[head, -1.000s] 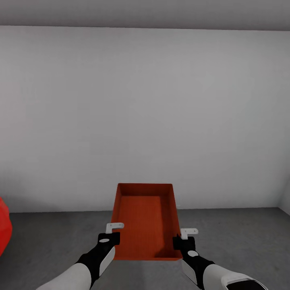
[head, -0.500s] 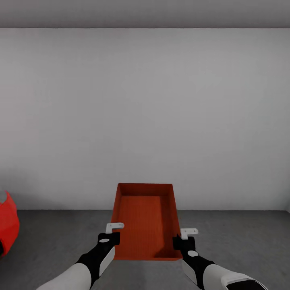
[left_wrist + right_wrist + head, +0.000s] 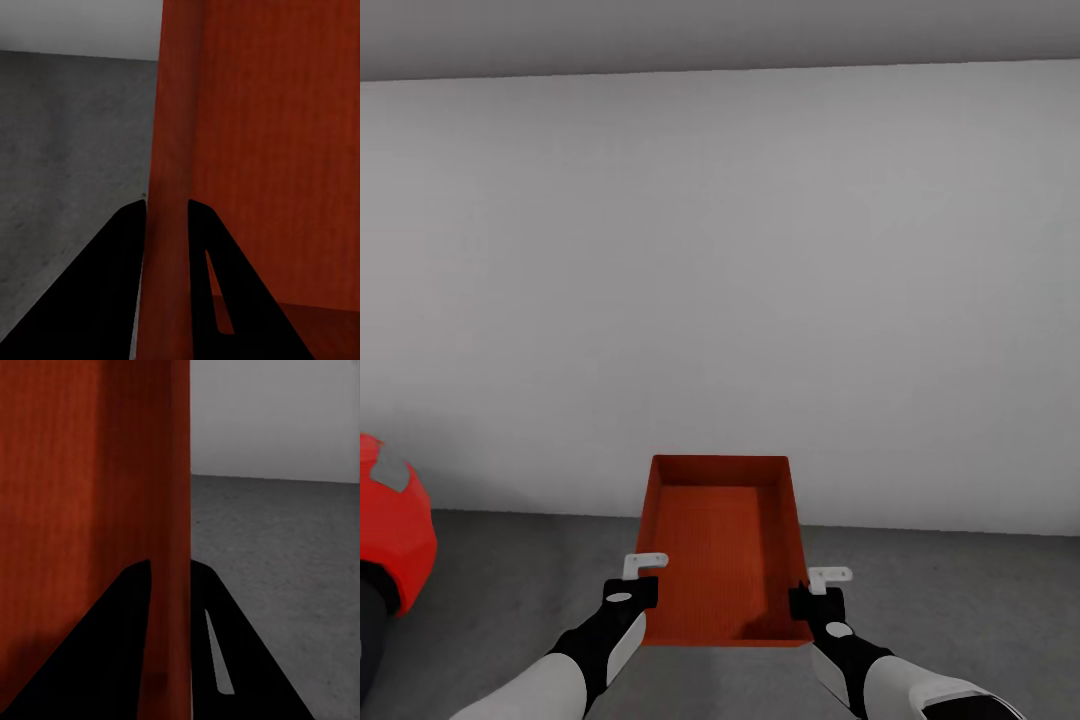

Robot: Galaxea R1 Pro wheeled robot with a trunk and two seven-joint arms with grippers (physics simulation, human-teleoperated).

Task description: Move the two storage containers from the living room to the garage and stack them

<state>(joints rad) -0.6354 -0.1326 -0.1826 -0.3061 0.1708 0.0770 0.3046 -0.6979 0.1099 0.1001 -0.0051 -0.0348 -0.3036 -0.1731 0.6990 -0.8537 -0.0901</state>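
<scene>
Soft, even light fills the room, no lamp or glare anywhere. The white wall (image 3: 760,280) shades gently darker toward the ceiling. Renders are sharp but slightly grainy. Up close, the gripper fingers (image 3: 112,300) read as flat black silhouettes.

A garage: grey concrete floor (image 3: 960,600), bare white wall (image 3: 760,280), red car (image 3: 395,530) parked alongside.

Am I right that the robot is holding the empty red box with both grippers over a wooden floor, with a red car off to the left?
Not quite. The floor is grey concrete, not wood, as the head view shows. The rest holds: the left gripper and right gripper each clamp a side wall of the empty box, and the car sits at the left.
</scene>
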